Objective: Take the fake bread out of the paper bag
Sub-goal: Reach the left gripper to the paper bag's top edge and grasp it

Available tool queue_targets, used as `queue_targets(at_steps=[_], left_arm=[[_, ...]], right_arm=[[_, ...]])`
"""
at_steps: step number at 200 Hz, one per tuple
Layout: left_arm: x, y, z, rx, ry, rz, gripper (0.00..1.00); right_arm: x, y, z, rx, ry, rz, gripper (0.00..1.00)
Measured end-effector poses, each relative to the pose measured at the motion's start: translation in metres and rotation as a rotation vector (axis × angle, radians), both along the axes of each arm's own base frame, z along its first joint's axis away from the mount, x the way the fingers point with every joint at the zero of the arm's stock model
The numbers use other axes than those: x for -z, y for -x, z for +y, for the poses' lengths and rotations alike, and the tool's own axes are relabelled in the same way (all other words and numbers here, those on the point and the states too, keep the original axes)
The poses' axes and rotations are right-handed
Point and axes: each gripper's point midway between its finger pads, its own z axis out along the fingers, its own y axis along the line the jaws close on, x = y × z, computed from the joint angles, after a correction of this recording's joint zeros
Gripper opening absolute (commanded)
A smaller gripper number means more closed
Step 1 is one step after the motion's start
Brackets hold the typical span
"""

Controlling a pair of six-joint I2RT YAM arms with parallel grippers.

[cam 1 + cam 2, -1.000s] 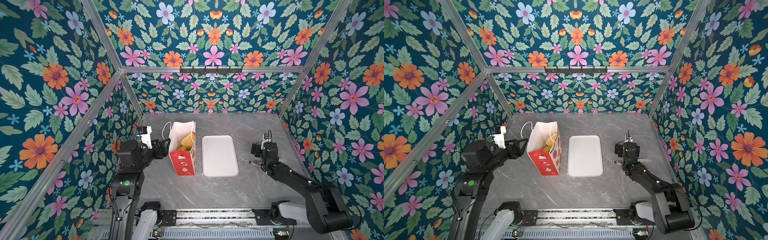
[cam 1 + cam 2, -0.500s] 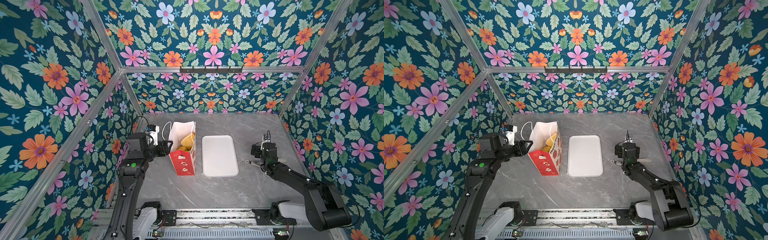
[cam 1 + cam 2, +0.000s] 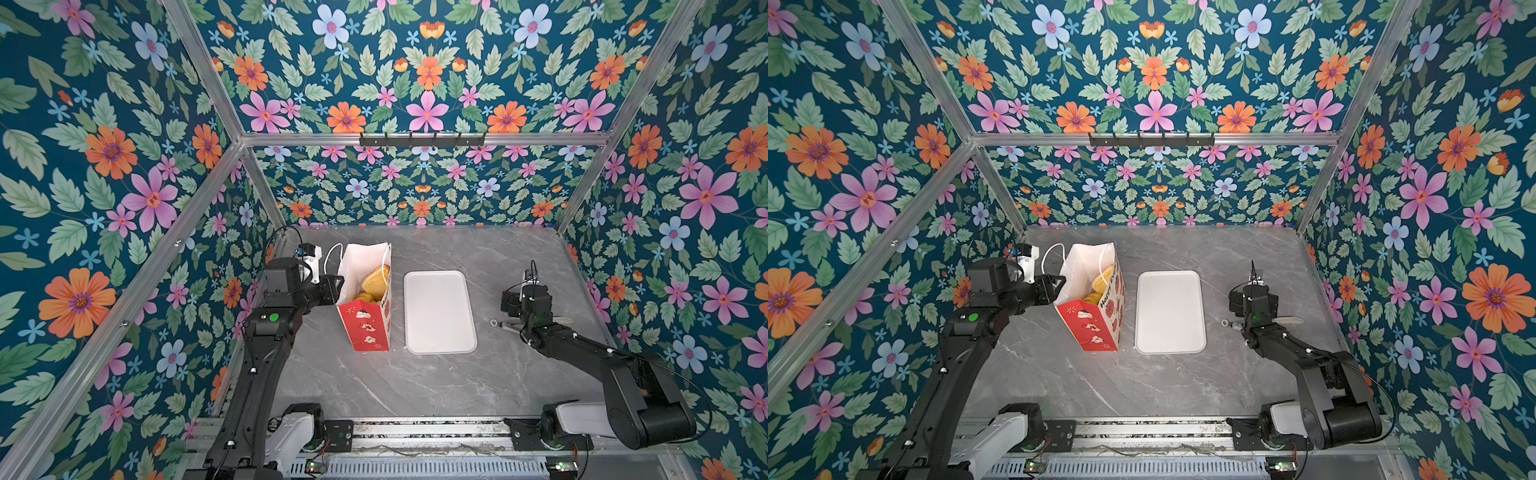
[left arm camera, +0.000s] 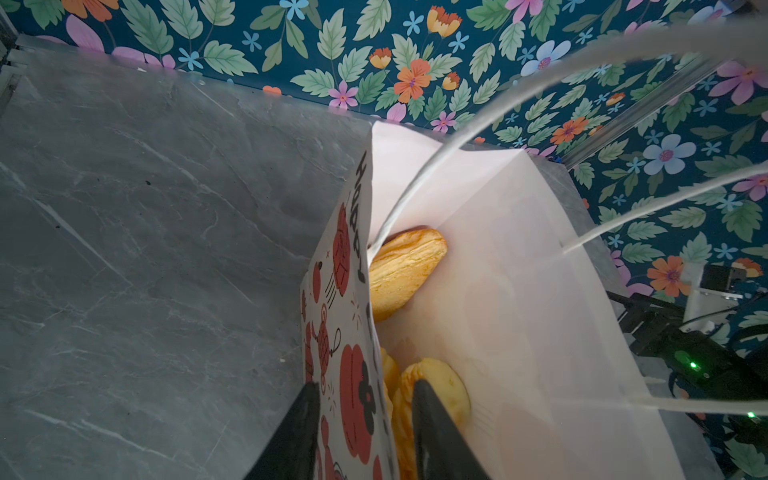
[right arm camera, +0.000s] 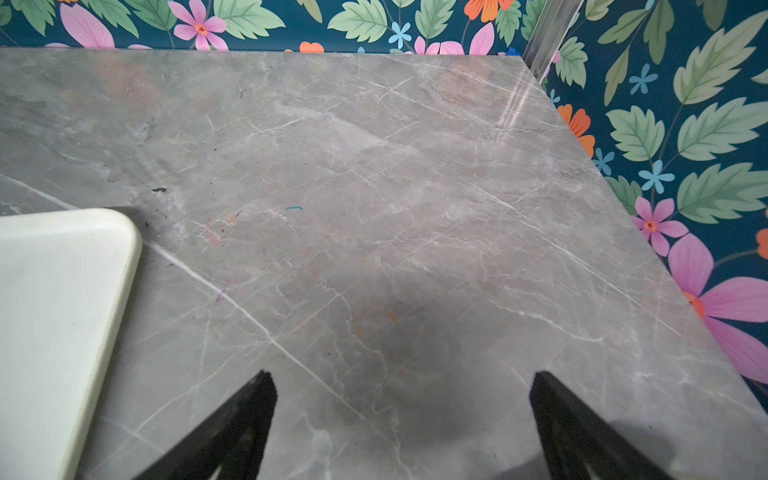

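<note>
1. While the glossy golden-yellow toy pastries (image 3: 376,277) all lie inside the tall red-printed paper gift bag (image 3: 365,328), left of centre in both top views, the task stands at its outset: no piece is out.
2. Just right of the bag, the white rectangular plastic tray (image 3: 440,311) is bare, and a utensil with a ringed end lies on the grey marbled tabletop (image 3: 415,382) to its right.
3. In the left wrist view the left gripper (image 4: 365,386) straddles the bag's printed wall, with one finger outside and one inside beside a pastry. Whether the jaws pinch the paper cannot be told.
4. In the right wrist view the right gripper (image 5: 401,378) shows jaws spread wide and empty over bare tabletop, well apart from the bag.
5. The bag stands upright with its long axis vertical and its mouth facing up. Its white cord handles (image 4: 478,124) rise from the rim.
6. A ridged long roll (image 4: 403,270) leans slantwise against the printed wall near the mouth.
7. Judged outstanding: every pastry must be lifted out.
</note>
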Motion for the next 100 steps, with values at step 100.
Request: queue_targets(at_steps=[100], left_arm=[[0.004, -0.019, -0.004, -0.005, -0.019, 0.013, 0.00]], right_arm=[[-0.001, -0.004, -0.001, 0.006, 0.004, 0.000, 0.97]])
